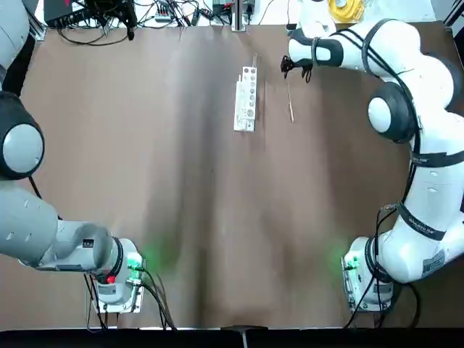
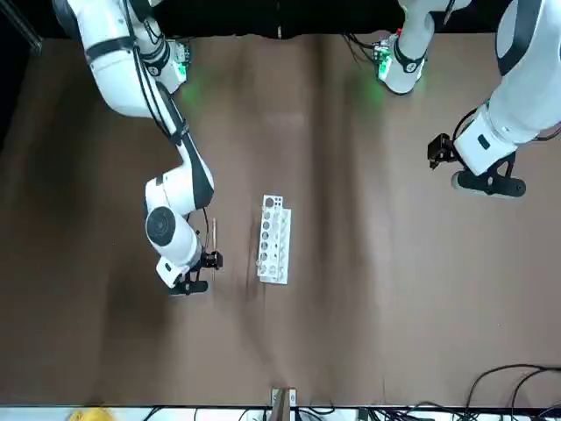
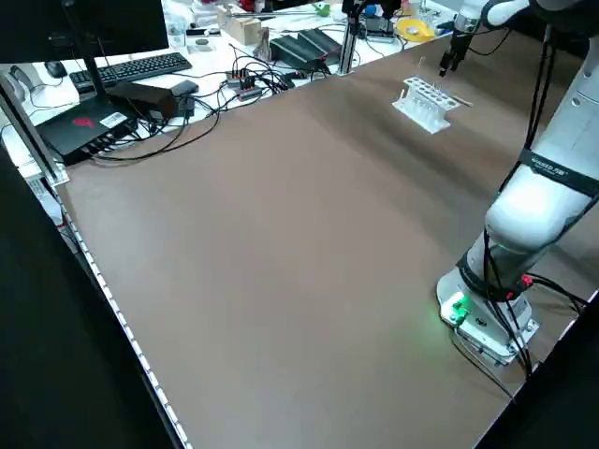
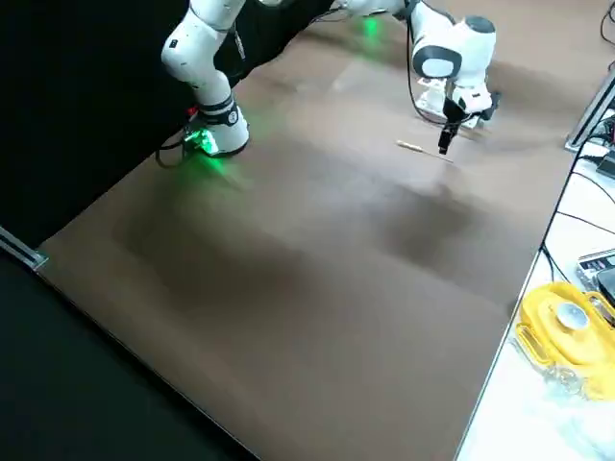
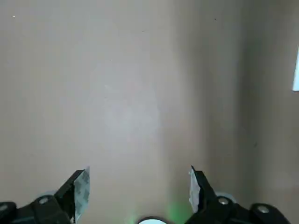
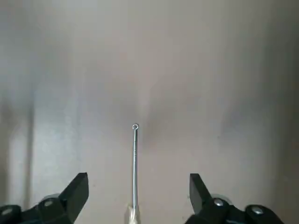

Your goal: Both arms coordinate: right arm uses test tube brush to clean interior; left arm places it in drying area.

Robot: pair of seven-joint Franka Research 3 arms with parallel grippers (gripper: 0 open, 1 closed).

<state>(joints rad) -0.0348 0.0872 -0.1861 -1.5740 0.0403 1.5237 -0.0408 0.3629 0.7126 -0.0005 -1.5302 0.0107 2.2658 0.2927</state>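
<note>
1. Brush: the very thin, straight, pale tan test tube brush [image 1: 290,100] with a wire loop at its tip lies flat on the matte brown table [image 1: 181,203], just beside the narrow white plastic rack [image 1: 246,98] with its single row of round holes.
2. The right arm's dark gripper [image 6: 134,196] hovers over the brush's end, fingers spread wide, holding nothing.
3. The left arm's black gripper [image 5: 138,193] hangs near its base, well apart from the rack, fingers wide open and empty.

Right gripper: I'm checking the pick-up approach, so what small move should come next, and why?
Probably lower straight down. The right gripper is open above the test tube brush, which lies flat on the table between its fingers beside the rack, not yet grasped.
</note>
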